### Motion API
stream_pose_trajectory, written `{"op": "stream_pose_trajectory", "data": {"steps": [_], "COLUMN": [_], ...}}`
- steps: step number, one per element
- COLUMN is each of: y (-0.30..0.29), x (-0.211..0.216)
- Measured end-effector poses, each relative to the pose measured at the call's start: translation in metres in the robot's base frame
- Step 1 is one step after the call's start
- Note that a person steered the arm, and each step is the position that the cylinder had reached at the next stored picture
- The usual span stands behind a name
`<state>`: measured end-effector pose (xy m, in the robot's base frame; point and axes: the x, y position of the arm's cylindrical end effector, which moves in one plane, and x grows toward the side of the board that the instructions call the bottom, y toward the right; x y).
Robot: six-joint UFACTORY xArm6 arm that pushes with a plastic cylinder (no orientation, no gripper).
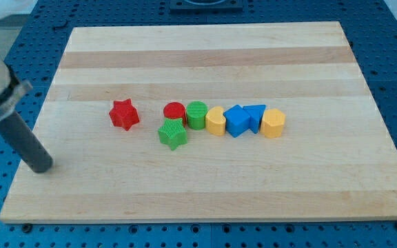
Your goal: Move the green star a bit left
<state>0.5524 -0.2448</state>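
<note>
While the wooden board (205, 186) fills most of the view, pale planks set on a blue perforated surface (5, 41), my rod comes in from the view's upper left as a thick grey and black shaft, and my tip (41, 167) sits near the board's left edge, well apart from every block; there is no pincer on this arm, so nothing opens, closes or holds. A row of blocks runs across the board's middle: from the view's left, a red cylinder (174, 111), a green cylinder (197, 114), a yellow block (216, 121), a blue block (236, 121), a blue triangle (255, 116) and a yellow hexagonal block (273, 123), each touching or just beside its neighbour. Left of the row, standing apart, is the red star (124, 114). Just below the red cylinder lies the green star (173, 133), to the right of my tip.
</note>
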Motion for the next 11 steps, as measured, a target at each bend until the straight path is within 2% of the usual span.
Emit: {"op": "stream_pose_trajectory", "data": {"steps": [3,4,6,10,11], "y": [0.183,0.22,0.221,0.173,0.201], "x": [0.009,-0.001,-0.028,-0.03,-0.029]}}
